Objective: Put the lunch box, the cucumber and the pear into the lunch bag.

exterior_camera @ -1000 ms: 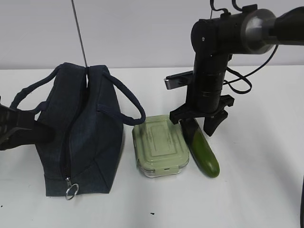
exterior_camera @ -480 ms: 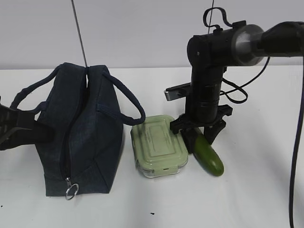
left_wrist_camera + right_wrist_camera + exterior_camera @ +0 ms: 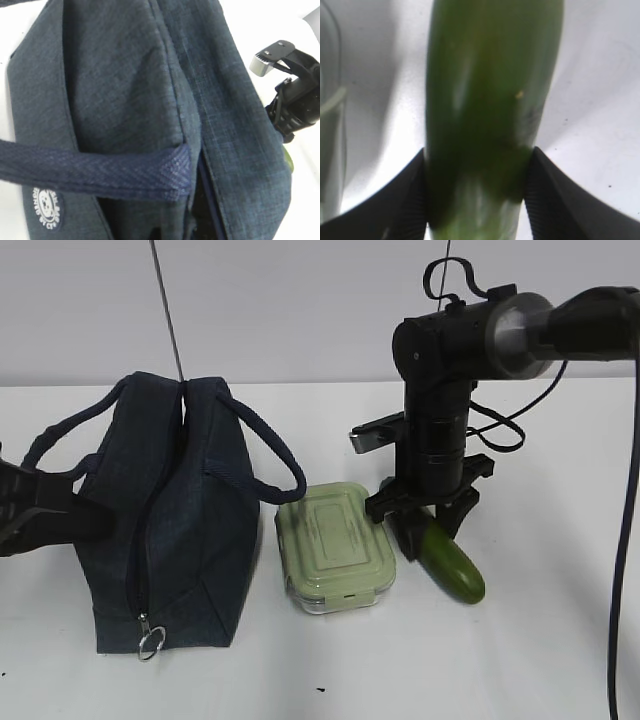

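The dark navy lunch bag (image 3: pixel 180 530) stands on the left of the white table with its zipper open and its ring pull (image 3: pixel 150 642) at the front. It fills the left wrist view (image 3: pixel 125 75). The pale green lunch box (image 3: pixel 335 545) lies right of the bag. My right gripper (image 3: pixel 432 538) points down and is shut on the dark green cucumber (image 3: pixel 452 568), just right of the box. In the right wrist view its fingers (image 3: pixel 405 200) press both sides of the cucumber (image 3: pixel 490 90). My left gripper (image 3: pixel 40 512) is at the bag's left side; its jaws are hidden. The pear is out of view.
A thin metal rod (image 3: pixel 165 310) rises behind the bag. The right arm (image 3: pixel 295 100) shows past the bag's far side in the left wrist view. The lunch box's clear edge (image 3: pixel 330 125) is close to the cucumber's left.
My right gripper has come down and closed on the cucumber, and the cucumber's free end has shifted to the right, away from the lunch box. The left arm and bag have not moved.
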### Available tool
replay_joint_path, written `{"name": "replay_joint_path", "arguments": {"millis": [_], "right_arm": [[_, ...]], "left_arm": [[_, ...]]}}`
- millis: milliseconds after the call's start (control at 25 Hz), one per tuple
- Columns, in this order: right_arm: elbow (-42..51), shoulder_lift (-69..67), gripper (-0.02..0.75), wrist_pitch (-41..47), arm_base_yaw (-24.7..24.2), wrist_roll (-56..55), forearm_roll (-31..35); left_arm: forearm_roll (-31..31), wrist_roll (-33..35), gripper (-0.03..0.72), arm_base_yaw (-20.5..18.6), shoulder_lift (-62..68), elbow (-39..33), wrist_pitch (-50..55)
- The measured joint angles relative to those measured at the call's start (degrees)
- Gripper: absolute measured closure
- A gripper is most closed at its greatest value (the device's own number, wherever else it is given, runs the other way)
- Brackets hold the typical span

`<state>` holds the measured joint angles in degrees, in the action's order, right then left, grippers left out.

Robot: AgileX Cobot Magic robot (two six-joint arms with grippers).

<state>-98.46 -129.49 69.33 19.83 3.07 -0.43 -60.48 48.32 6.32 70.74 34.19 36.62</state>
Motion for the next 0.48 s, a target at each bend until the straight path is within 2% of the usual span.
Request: {"name": "replay_joint_path", "arguments": {"millis": [480], "right_arm": [[-4.8, 10.0, 0.343, 0.2, 0.0, 0.4, -1.8]], "left_arm": [[0.0, 0.0, 0.704, 0.0, 0.0, 0.0, 0.0]]}}
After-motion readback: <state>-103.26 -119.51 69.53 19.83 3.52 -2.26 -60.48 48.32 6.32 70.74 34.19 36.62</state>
